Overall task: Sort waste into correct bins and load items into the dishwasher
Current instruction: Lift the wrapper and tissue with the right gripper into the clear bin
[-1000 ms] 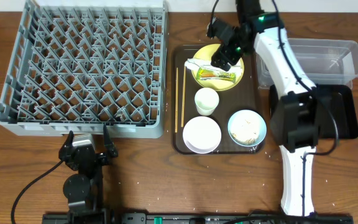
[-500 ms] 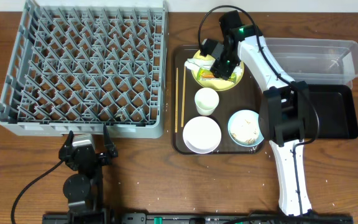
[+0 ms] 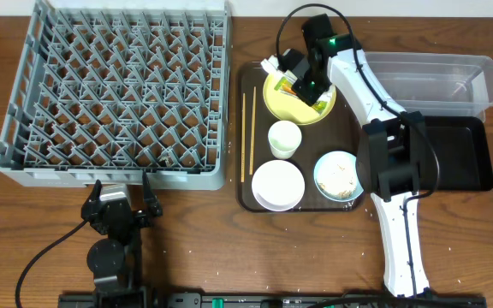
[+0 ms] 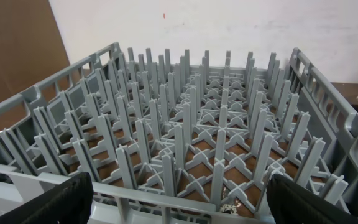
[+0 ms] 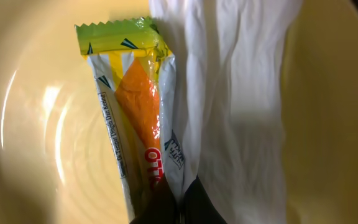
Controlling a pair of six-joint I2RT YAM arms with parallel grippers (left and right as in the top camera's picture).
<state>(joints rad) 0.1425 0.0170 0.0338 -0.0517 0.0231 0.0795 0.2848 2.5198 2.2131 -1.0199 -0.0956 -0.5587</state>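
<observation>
Right gripper now pinched shut on snack wrapper and white paper together, both still on the yellow plate where they lay a second ago, left gripper unchanged, spread wide, near the dish rack

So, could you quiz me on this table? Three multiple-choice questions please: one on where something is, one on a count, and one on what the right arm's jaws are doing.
1. Where do the chopsticks lie? A in the grey rack; B on the brown tray, left of the cup; C in the clear tub.
2. How many bowls sit on that tray? A four; B one; C two.
3. The right arm's jaws are: A shut on the snack wrapper; B wide open; C holding the cup.
Answers: B, they lie along the tray's left edge; C, a white bowl and a light-blue bowl; A, the right wrist view shows them pinching its middle.
</observation>
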